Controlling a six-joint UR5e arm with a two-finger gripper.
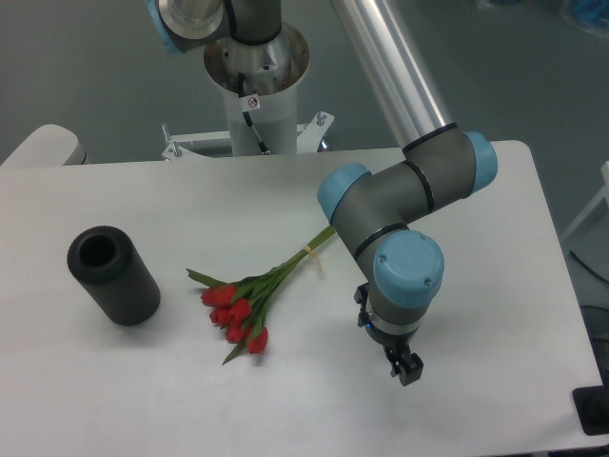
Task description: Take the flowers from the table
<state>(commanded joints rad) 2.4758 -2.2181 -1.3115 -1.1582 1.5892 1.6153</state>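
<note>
In the fixed camera view, the gripper [403, 367] hung low over the table [495, 314], toward its front right part, and the flowers [255, 305] lay to its left — not touching it. Their long axis ran diagonally: red buds toward the front left, the tied stems toward the arm's elbow. The fingers were fully open and held nothing.

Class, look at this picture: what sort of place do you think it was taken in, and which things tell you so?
Probably a robotics lab or test bench. A grey and blue jointed robot arm stands on a white metal pedestal behind a plain white table, holding only a bunch of red tulips and a black hollow cylinder.
</note>
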